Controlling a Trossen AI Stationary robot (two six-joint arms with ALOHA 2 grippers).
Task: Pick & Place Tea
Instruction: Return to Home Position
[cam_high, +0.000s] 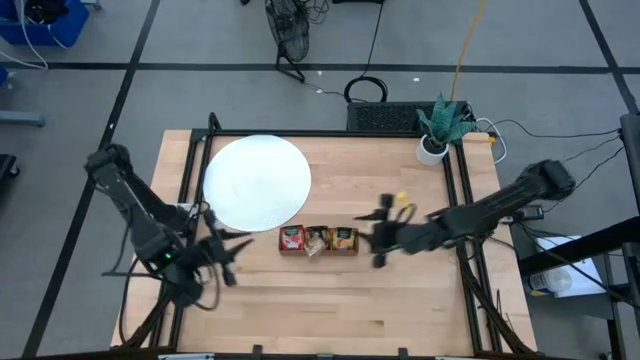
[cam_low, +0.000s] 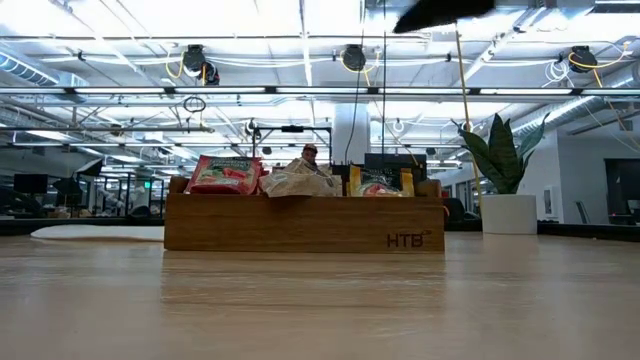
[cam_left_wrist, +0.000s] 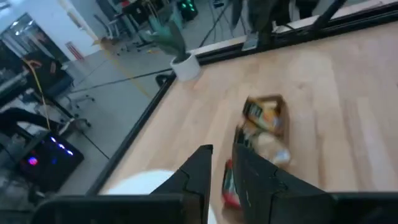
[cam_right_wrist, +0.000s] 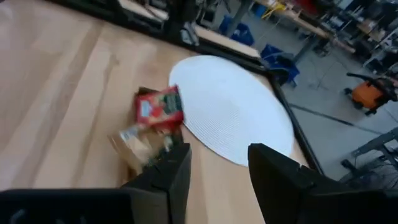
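Tea (cam_high: 291, 239) sorted upright in the wooden tray (cam_low: 300, 228) — job looks finished.
Colours sit split by compartment, mid-worktop (cam_high: 400, 310). The right hand (cam_high: 370, 238) hangs just beside the tray, part open and empty. The left hand (cam_high: 236, 260), near the white disc (cam_high: 256, 180), shows a narrow gap and is empty — probably heading home.

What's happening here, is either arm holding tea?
Neither arm holds anything. The wooden tray sits mid-table with red tea bags in one end section, brown tea bags in the middle and yellow tea bags in the other. The left end effector and right end effector hover open on either side of it.
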